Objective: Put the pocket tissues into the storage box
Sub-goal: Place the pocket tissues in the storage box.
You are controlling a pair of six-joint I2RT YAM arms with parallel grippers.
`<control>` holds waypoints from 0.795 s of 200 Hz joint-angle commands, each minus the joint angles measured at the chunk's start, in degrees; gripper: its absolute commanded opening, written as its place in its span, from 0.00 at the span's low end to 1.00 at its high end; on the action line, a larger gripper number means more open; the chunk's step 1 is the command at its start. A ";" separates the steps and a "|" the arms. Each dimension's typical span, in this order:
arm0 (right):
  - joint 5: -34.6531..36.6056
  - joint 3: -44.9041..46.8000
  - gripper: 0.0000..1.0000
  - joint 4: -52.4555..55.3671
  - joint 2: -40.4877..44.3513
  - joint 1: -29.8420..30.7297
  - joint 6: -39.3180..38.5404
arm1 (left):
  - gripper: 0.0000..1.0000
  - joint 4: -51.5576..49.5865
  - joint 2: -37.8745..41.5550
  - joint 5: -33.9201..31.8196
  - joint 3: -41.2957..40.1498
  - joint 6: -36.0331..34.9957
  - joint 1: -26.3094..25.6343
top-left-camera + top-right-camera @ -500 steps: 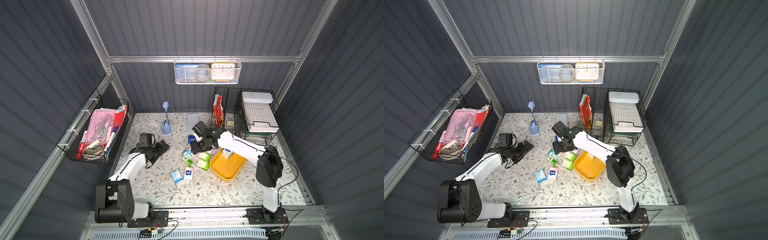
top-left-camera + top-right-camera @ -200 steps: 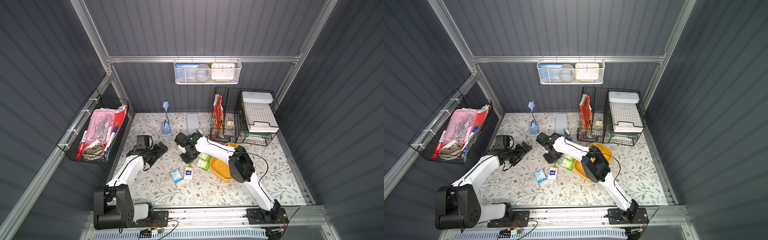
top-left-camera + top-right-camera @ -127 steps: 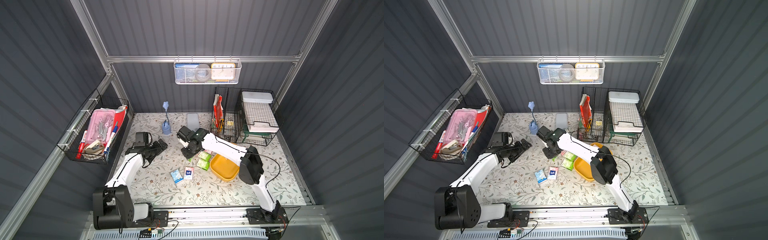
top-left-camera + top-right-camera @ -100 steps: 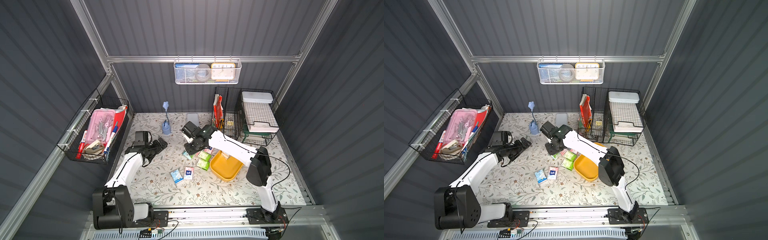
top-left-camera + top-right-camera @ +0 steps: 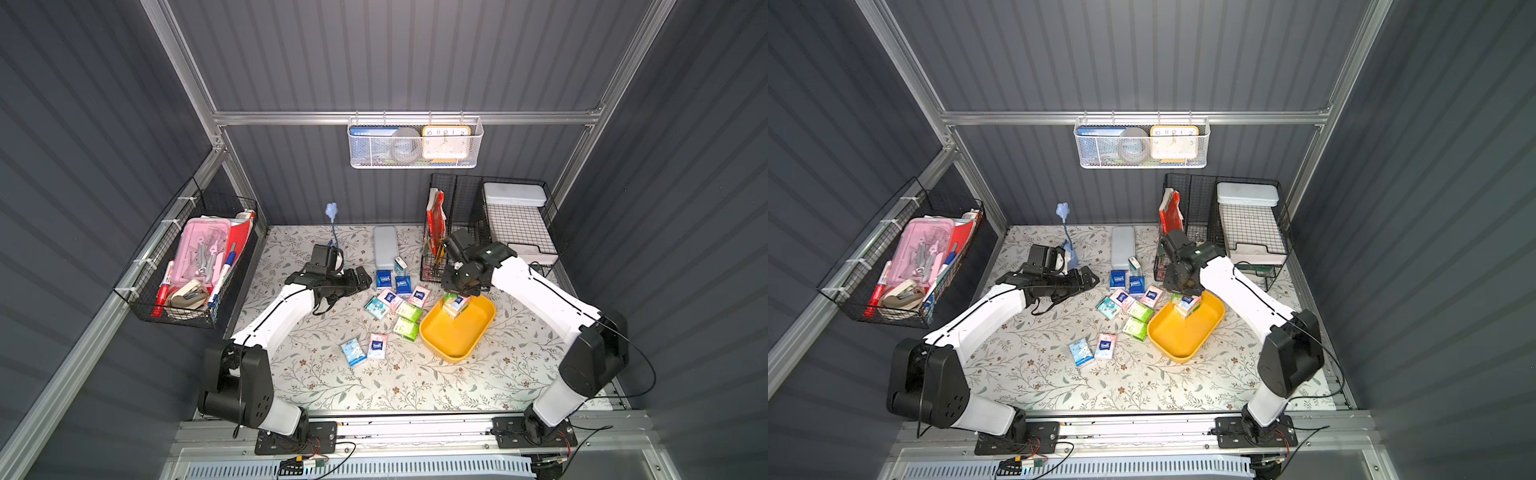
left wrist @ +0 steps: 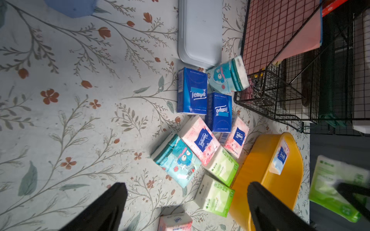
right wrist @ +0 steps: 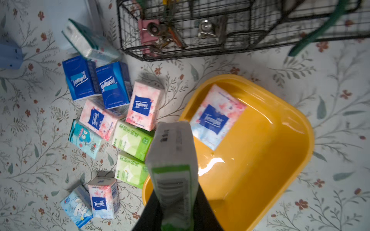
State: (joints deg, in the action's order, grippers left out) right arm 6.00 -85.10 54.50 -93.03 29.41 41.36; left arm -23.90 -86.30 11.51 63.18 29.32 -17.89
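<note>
Right gripper has swung over to the tub, right of centre, clamped on a green-white barcoded packet. Left gripper: fingers spread apart.

Bright overhead light, soft shadows. Glare on the storage box floor; the green packet I carry is blurred; top views bow at edges.

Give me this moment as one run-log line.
right end effector: shut on green packet, over box edge | left end effector: open, empty | box: one pink packet inside | other packets on table
</note>
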 commanded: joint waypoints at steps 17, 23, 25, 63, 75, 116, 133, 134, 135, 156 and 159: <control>2.54 9.19 0.16 0.21 8.55 -5.55 8.63 | 0.99 -2.00 -1.32 -3.92 1.70 -1.90 -4.43; 2.54 10.94 0.16 -0.75 9.75 -6.26 9.31 | 0.99 -2.09 -1.32 -4.57 1.69 -1.89 -4.96; 2.68 11.65 0.16 -0.85 10.16 -6.46 9.49 | 0.99 -2.11 -1.26 -4.79 1.69 -1.85 -5.12; 1.81 19.31 0.16 -6.57 13.90 -9.50 13.12 | 0.99 -2.14 -1.09 -5.63 1.68 -1.61 -6.77; 0.96 19.71 0.16 -7.77 12.64 -9.89 13.39 | 0.99 -2.12 -1.33 -5.60 1.98 -1.61 -7.43; -1.10 16.43 0.16 -7.92 4.46 -10.40 13.41 | 0.99 -2.47 -2.57 -5.73 2.74 -1.45 -9.91; -1.43 16.15 0.16 -9.05 1.65 -10.42 13.60 | 0.99 -2.29 -2.38 -6.06 2.30 -0.97 -10.47; -1.43 16.13 0.16 -9.06 1.51 -10.42 13.67 | 0.99 -2.29 -2.34 -6.06 2.26 -0.95 -10.49; -1.47 16.12 0.16 -9.06 1.30 -10.42 13.75 | 0.99 -2.25 -2.31 -6.06 2.24 -0.94 -10.49; -2.02 15.89 0.16 -10.06 -1.57 -10.42 14.60 | 0.99 -2.29 -1.95 -6.48 1.95 -0.79 -10.59; -2.04 15.83 0.16 -10.10 -1.93 -10.42 14.72 | 0.99 -2.28 -1.92 -6.57 1.84 -0.83 -10.59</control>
State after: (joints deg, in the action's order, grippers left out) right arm 4.69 -67.72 45.30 -92.75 19.22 54.50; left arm -25.08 -88.36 5.93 64.73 28.86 -28.32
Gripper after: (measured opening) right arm 0.217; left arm 0.990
